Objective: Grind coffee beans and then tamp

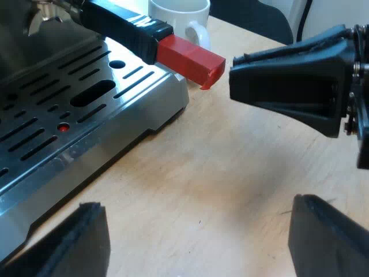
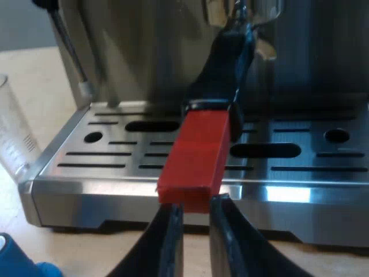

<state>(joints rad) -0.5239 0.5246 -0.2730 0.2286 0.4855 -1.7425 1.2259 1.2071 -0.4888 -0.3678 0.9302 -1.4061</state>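
The holder is locked into the espresso machine [image 2: 115, 46], and its dark handle [image 2: 222, 69] runs out over the drip tray [image 2: 109, 158] to the red end [image 2: 196, 156]. My right gripper [image 2: 196, 222] sits just in front of that red end, fingers drawn almost together with nothing between them. From the left wrist, the same red end [image 1: 190, 57] juts past the tray's corner [image 1: 167, 98], and the right gripper [image 1: 288, 86] hangs a small gap off its tip. My left gripper [image 1: 199, 231] is open low over the wooden table, beside the tray.
A white mug [image 1: 181, 17] stands on the table behind the red end. A measuring glass [image 2: 11, 135] and a blue tamper [image 2: 17, 259] are by the tray's other corner. The steam wand [image 2: 69, 52] hangs above the tray there.
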